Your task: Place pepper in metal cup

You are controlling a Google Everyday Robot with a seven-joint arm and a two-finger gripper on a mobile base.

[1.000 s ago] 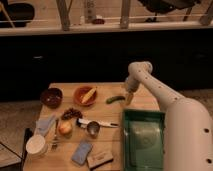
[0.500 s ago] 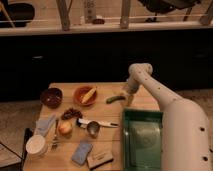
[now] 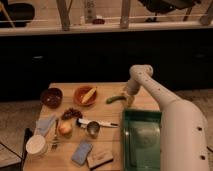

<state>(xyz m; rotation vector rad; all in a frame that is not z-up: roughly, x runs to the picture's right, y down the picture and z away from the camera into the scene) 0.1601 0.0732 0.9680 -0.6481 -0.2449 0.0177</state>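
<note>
Glossy green and slender, the curved pepper (image 3: 116, 99) lies on the pale wooden table (image 3: 112, 141), towards its far edge. Its right end sits just beside the gripper (image 3: 128, 98), whose jaws stand wide apart, clasping nothing. Shiny and round, the metal cup (image 3: 93, 129) rests well apart, left of a green rectangular tray (image 3: 125, 145).
</note>
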